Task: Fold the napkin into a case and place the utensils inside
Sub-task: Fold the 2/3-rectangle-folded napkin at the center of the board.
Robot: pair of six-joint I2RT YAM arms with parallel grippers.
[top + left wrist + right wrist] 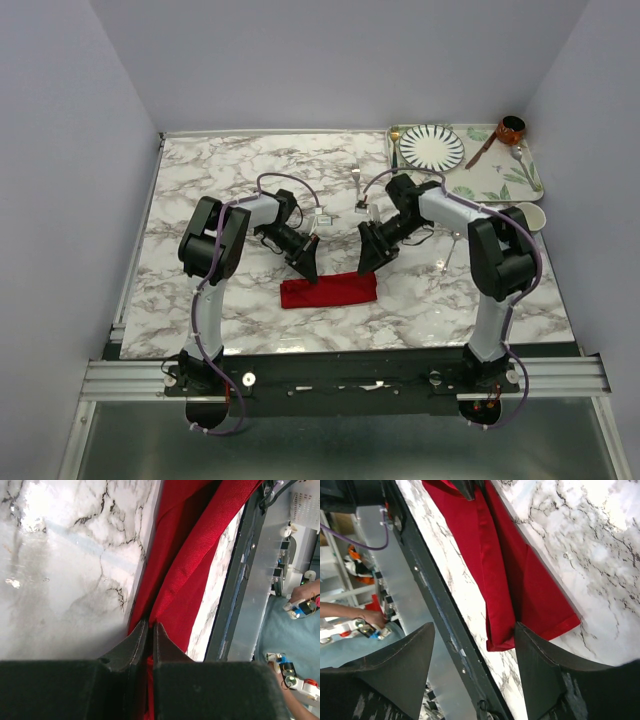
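The napkin lies on the marble table as a narrow, long strip of deep red, folded lengthwise. It sits just under and between the two grippers, on the side nearer the arm bases. In the left wrist view its weave shows as a fine diagonal twill, and two overlapping layers meet in a long crease that runs straight toward the left gripper. That gripper's jaws stand narrow, with only a thin slit between them. Red cloth shows in the slit, but I cannot tell whether the tips actually pinch it. From above, the left gripper points down at the strip's left part. The right gripper stands over the strip's right end with its jaws spread wide and nothing in them. In the right wrist view the cloth stretches away from the right gripper. The strip's hemmed short end lies flat on the marble in the gap between the two dark fingers, and a soft lengthwise fold line shows there. A silver fork lies on the table beyond both grippers, well apart from the cloth.
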